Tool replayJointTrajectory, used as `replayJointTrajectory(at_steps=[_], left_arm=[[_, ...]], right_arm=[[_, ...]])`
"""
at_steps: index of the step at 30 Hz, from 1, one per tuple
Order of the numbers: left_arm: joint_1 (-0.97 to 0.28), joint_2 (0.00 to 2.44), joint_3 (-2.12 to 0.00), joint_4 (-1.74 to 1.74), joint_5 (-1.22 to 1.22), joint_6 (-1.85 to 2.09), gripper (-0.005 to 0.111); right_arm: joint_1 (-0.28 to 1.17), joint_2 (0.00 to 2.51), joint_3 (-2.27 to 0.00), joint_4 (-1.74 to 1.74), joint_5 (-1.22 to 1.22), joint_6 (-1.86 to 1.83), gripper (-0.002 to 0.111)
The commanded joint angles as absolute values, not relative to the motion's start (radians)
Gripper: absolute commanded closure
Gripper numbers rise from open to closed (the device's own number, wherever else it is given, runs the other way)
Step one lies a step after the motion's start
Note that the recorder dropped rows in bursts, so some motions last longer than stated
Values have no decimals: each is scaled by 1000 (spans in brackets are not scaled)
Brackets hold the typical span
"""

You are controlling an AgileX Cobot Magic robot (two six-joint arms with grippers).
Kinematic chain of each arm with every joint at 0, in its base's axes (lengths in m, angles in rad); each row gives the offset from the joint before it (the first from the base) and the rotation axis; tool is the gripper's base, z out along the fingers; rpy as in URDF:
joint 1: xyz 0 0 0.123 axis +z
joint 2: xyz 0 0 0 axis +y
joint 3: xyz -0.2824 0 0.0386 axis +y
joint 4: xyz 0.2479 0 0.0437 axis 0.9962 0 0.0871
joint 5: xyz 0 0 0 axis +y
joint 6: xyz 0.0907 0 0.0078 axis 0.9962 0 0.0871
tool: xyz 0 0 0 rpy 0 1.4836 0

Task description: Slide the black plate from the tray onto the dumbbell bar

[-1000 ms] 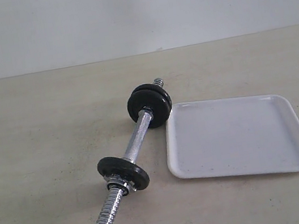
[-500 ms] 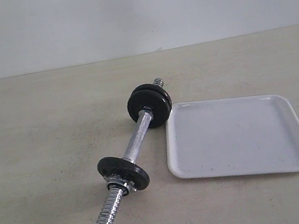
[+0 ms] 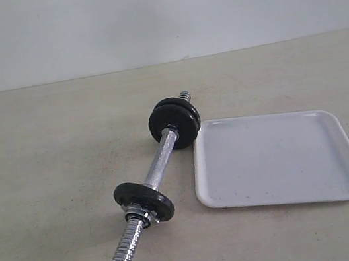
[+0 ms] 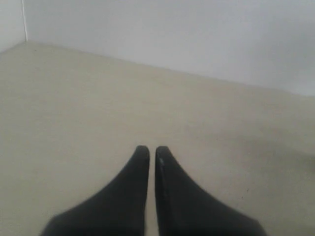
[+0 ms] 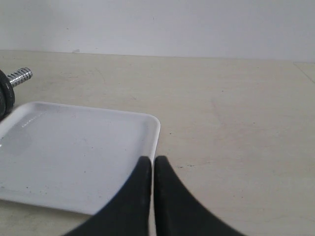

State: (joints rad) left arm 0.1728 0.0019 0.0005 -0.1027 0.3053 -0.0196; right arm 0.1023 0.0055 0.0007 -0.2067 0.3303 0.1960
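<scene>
On my table, the short chrome steel dumbbell bar lies left of the shallow white square tray, its far end just beside the tray's back-left corner. A flat round black iron plate sits on the bar's near end.

The tray is white. The bar is chrome, knurled mid-length, its discs black. The worktop is beige. Left claw and right claw are black.

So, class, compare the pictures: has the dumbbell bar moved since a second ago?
No. The dumbbell bar lies as before, its far end beside the far left corner of the tray in every exterior picture.
</scene>
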Motion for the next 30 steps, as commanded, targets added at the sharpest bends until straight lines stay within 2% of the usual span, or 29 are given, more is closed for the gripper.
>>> replayJointTrajectory(at_steps=[1, 15, 24, 30], left_arm=[[176, 0, 0, -110, 348, 182, 102], [174, 0, 0, -115, 374, 242, 102], [105, 0, 0, -115, 374, 242, 102], [105, 0, 0, -115, 365, 242, 102]], right_arm=[[100, 0, 0, -216, 321, 200, 108], [100, 0, 0, -216, 322, 202, 108], [100, 0, 0, -216, 322, 202, 108], [100, 0, 0, -216, 322, 202, 108]])
